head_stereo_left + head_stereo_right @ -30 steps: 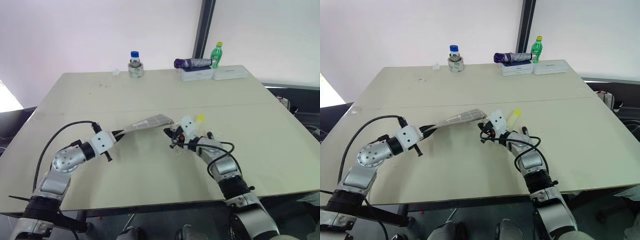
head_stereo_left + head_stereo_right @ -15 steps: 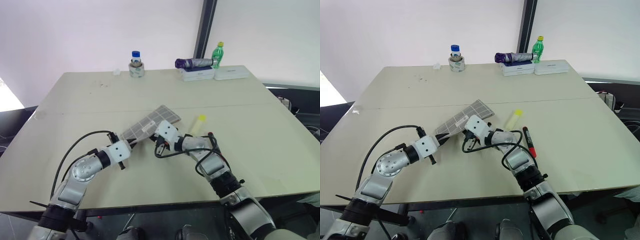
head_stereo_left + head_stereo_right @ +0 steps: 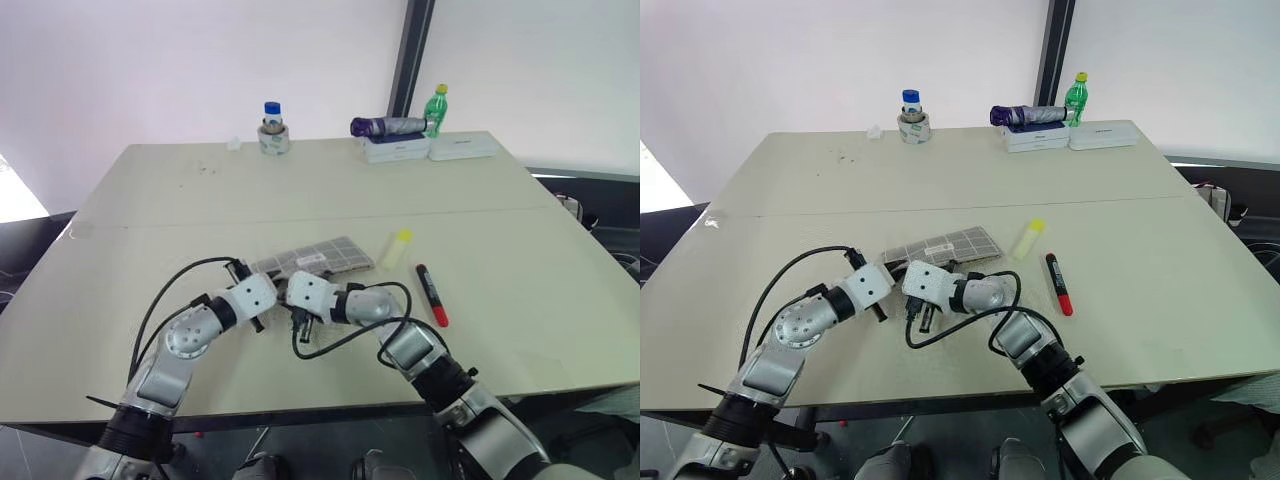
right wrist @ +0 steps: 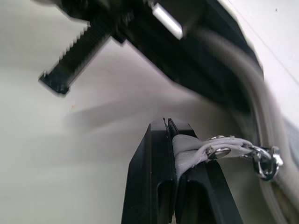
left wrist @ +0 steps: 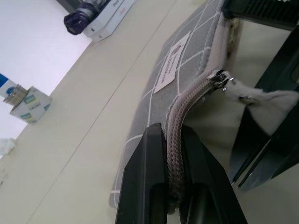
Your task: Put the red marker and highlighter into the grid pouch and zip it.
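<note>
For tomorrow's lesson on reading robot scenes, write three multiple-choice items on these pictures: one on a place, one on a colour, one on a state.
1. Where does the red marker lie?
A. Inside the grid pouch
B. On the table, on the robot's right of the highlighter
C. On the white boxes at the far edge

2. What colour is the cap of the highlighter?
A. Yellow
B. Blue
C. Black

3. What is the right tool doing?
A. Hanging open above the table
B. Gripping the marker
C. Pinching the fabric zipper pull of the grid pouch

Answers:
1 B: the head views show it bare on the table, beside the highlighter.
2 A: the cap end is bright yellow.
3 C: the right wrist view shows its fingers shut on the grey tab, while the left tool clamps the pouch's zipper edge.
</note>
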